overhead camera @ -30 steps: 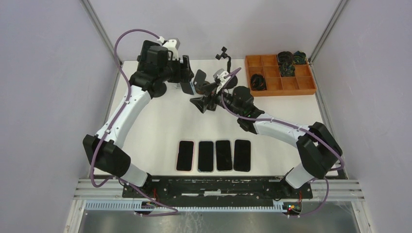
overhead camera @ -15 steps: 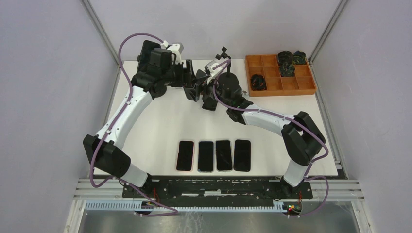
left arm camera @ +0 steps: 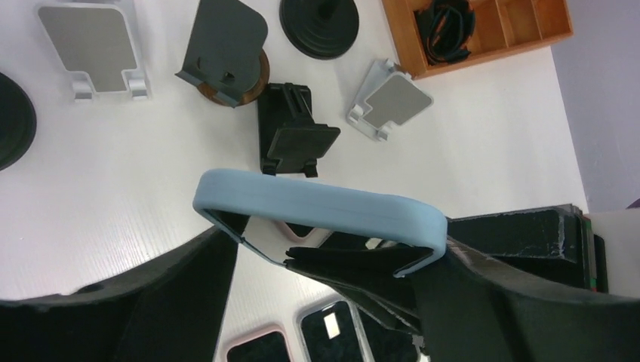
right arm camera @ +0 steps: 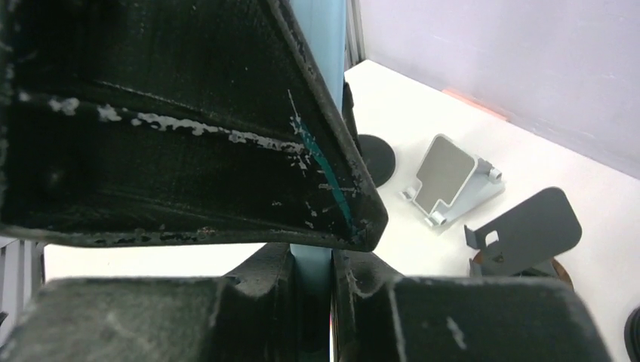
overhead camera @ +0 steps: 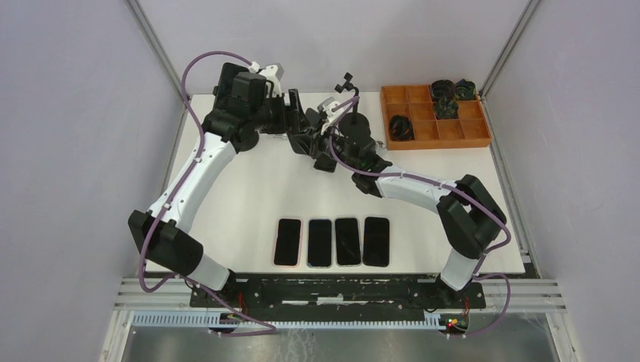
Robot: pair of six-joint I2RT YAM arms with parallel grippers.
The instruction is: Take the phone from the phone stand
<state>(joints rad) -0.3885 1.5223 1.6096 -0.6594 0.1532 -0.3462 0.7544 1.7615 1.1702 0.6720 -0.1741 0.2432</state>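
The phone (left arm camera: 317, 211), in a light blue case, hangs edge-up above the back of the table. My left gripper (left arm camera: 324, 235) is starting to let go of it across its width, one finger on each long side. My right gripper (right arm camera: 311, 264) is shut on the phone's (right arm camera: 324, 38) thin edge from the right. In the top view both grippers meet at the phone (overhead camera: 294, 105), the left gripper (overhead camera: 289, 121) from the left and the right gripper (overhead camera: 313, 139) from the right. An empty black phone stand (left arm camera: 290, 139) sits on the table just beyond the phone.
Other empty stands sit on the table: a white one (left arm camera: 90, 45), a dark grey one (left arm camera: 226, 49), a small white one (left arm camera: 389, 102) and a round black base (left arm camera: 321, 23). Several phones (overhead camera: 332, 241) lie in a row near the front edge. An orange tray (overhead camera: 434, 132) sits back right.
My right arm has swung left and back to the phone, and its jaws have gone from open to shut on the phone's edge. The left gripper has begun to open and barely moved.
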